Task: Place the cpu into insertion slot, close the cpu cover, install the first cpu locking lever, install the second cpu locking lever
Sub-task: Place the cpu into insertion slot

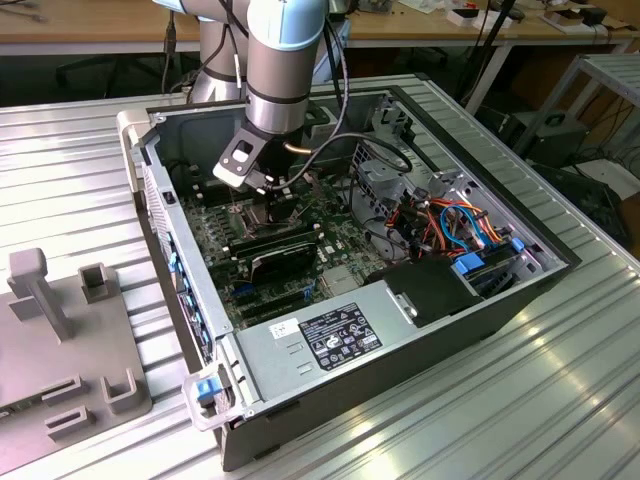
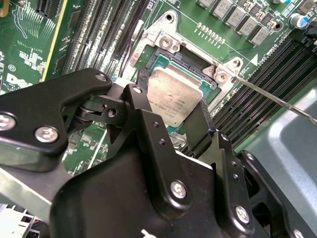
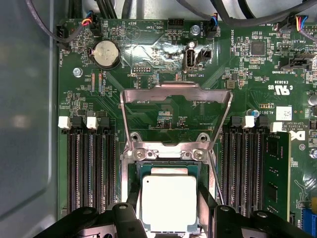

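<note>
The cpu [image 3: 169, 201] is a silvery square chip held between my gripper's [image 3: 169, 220] black fingers [image 3: 132, 198], which are shut on two of its opposite edges. It hangs just over the insertion slot [image 3: 168, 167] and looks slightly tilted in the second wrist view, cpu [image 2: 174, 96] above slot [image 2: 171, 62]. The cpu cover [image 3: 176, 92], a silver frame, is swung open and stands raised on its hinge at the slot's far edge. A thin metal locking lever [image 2: 277, 96] sticks out beside the socket. In the exterior view my gripper [image 1: 278, 205] is down inside the open computer case.
Rows of black memory slots [image 3: 91, 168] flank the socket, with a memory stick [image 3: 276, 173] in one. A coin cell [image 3: 107, 53] sits on the board. The case [image 1: 180, 290] also holds a power supply [image 1: 330, 335] and cables [image 1: 450, 220]. A grey fixture [image 1: 60, 330] stands on the exterior view's left.
</note>
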